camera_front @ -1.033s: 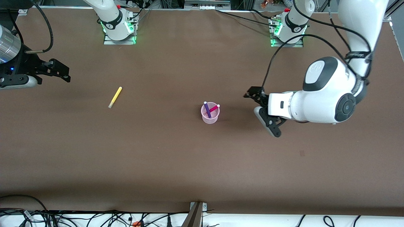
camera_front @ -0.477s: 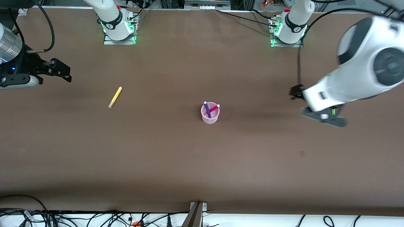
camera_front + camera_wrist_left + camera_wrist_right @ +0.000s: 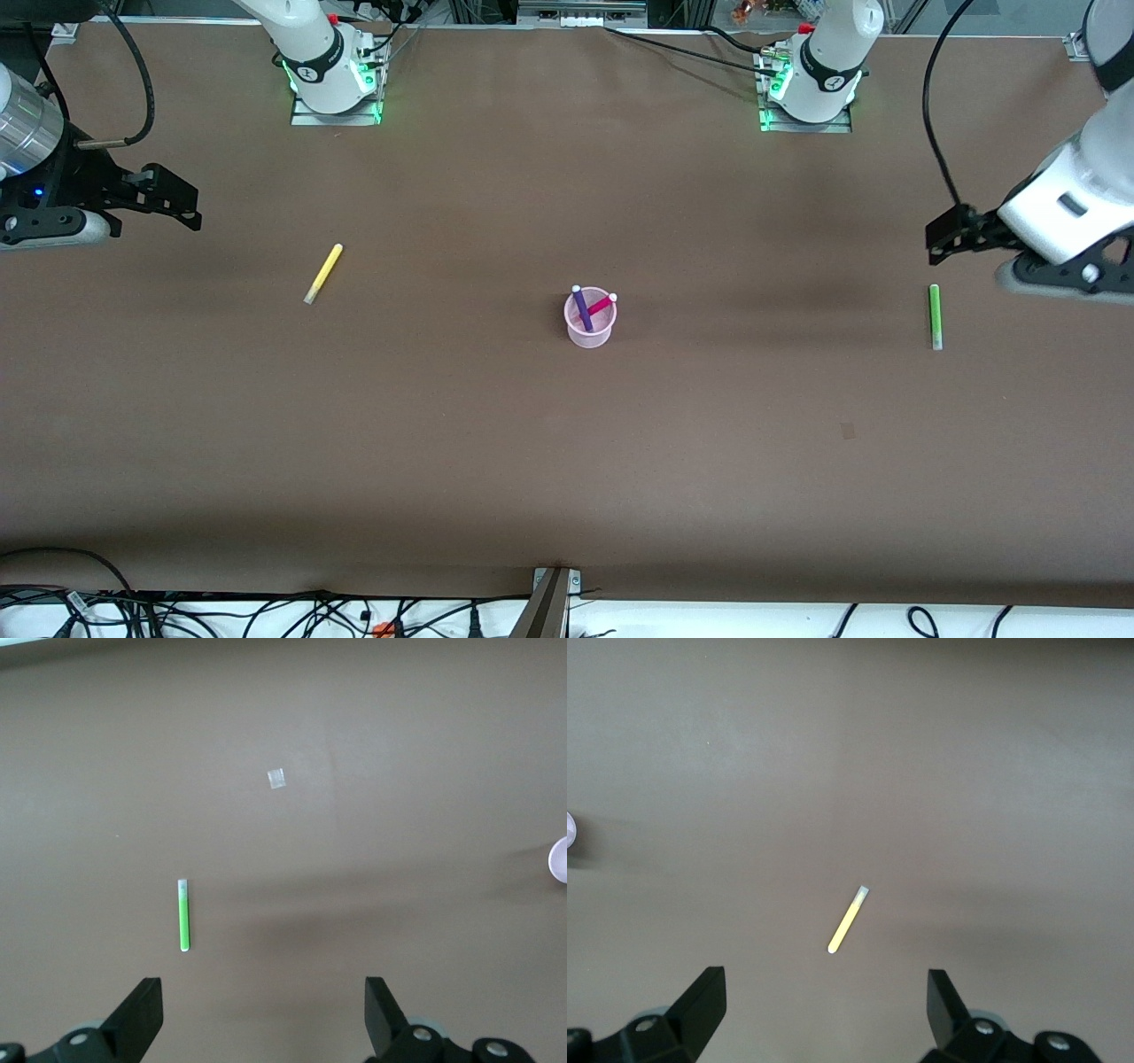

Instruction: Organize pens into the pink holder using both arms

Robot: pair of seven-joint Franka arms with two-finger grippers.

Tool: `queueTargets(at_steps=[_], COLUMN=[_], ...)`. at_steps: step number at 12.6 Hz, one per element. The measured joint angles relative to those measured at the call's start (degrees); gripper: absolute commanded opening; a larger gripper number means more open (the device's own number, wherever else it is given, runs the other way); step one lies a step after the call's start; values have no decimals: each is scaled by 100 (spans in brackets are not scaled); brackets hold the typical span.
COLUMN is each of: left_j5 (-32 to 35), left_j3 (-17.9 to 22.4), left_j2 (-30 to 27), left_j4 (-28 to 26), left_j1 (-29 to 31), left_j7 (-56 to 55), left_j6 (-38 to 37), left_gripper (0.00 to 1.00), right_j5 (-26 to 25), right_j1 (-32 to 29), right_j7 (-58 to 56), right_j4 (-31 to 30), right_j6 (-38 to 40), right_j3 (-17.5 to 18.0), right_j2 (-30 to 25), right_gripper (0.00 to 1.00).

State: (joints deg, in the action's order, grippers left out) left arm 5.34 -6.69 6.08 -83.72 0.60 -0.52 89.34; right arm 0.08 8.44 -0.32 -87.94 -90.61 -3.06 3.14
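Green pen (image 3: 934,315) beside left gripper (image 3: 974,244), yellow pen (image 3: 323,273) near right gripper (image 3: 168,199); both fingers wide.

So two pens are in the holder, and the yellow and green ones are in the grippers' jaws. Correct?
Not quite. The holder does hold two pens, but the yellow pen and green pen lie loose on the table; the front view shows it. Both wrist views show open, empty jaws.
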Motion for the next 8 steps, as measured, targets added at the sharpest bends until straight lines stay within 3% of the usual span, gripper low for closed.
queueTargets(at_steps=[3, 8], left_j5=[-150, -155], left_j3=[551, 607], left_j2=[-819, -915], left_j4=[-1048, -1280], left_j1=[-247, -251], left_j7=[-2, -2], left_j6=[504, 618], left_gripper=[100, 100], right_j5=[0, 0], right_j1=[1, 3], right_j7=[0, 0], right_j4=[2, 2], right_j6=[0, 0], right_j3=[1, 2], right_j2=[0, 0], right_gripper=[100, 100])
